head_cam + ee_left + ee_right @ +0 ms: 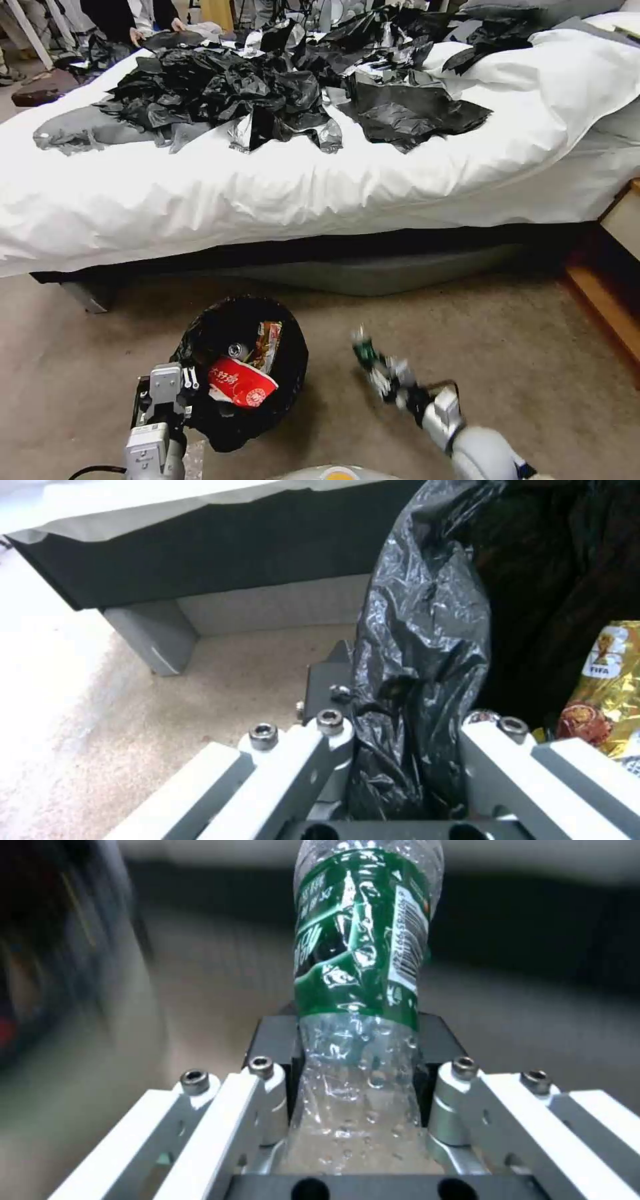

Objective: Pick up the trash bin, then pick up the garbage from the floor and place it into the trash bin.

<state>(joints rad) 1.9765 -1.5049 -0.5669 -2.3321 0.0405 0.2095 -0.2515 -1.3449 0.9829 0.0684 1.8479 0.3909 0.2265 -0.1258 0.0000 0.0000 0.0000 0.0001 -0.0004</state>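
The left tool (189, 385) clamped the trash bin's (291, 360) lined rim, wrappers already inside; the right tool (380, 373) gripped a green-labelled bottle (360, 940) just right of it, not yet dropped in.

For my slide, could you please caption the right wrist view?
Right gripper shut on a green-labelled plastic bottle, held above the floor.

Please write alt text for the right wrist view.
The right hand grips a crumpled clear bottle with a green label, its fingers pressed on both sides. Behind it lie blurred beige floor and dark shapes.
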